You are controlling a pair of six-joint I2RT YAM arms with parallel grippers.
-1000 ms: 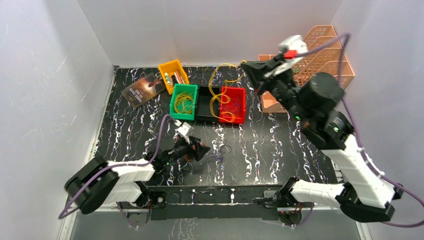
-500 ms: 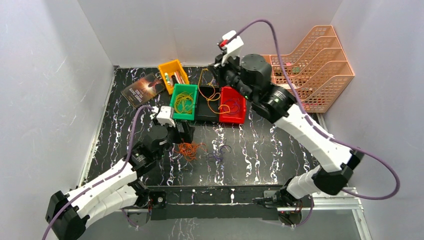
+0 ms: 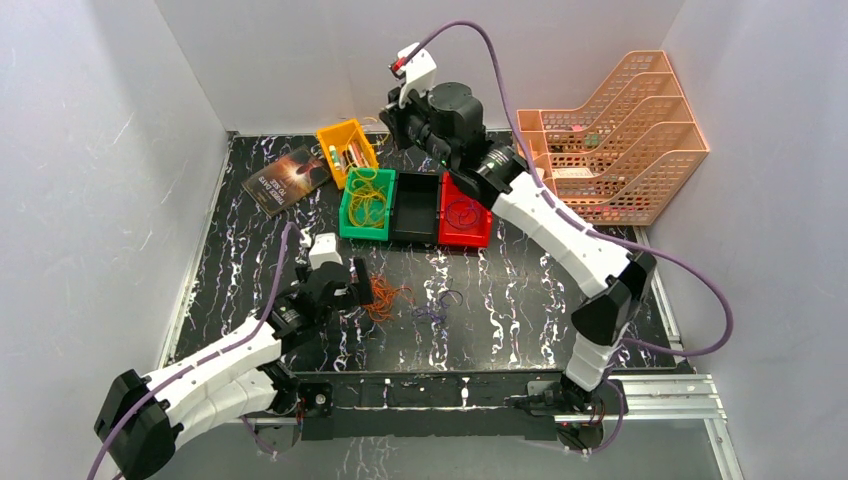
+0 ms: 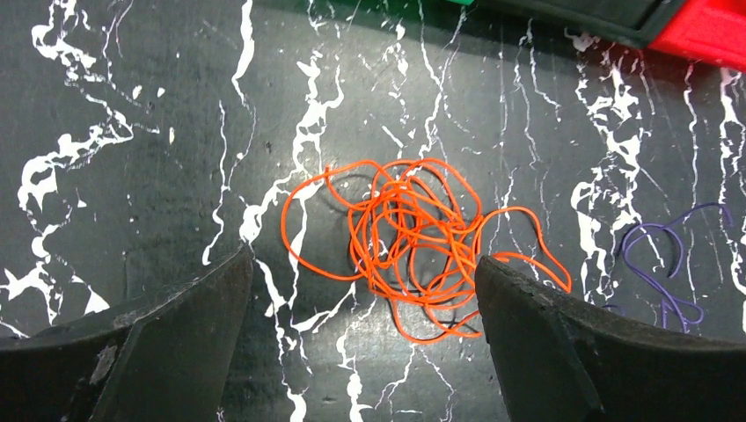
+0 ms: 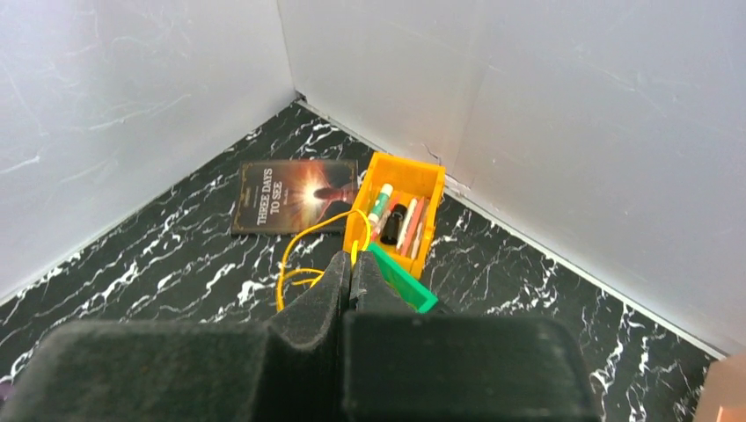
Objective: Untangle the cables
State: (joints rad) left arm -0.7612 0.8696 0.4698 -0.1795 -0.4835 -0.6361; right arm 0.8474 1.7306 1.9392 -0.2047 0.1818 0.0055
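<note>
Cables [image 3: 367, 197] (yellow) lie in green bin [image 3: 362, 233].

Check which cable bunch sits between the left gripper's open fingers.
The orange tangle, loose on the table between the fingers of the left gripper. The purple loop lies off to one side; the yellow cable is pinched in the right gripper.

Four small bins [image 3: 362, 233], one book [image 3: 290, 177], one tray rack [image 3: 640, 140], two cable bunches [image 3: 384, 297] on the table [image 3: 540, 300], two robot arms [image 3: 560, 230].

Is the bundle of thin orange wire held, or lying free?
Free: the orange wire bundle lies on the black marbled table between the left end effector's open fingers.
</note>
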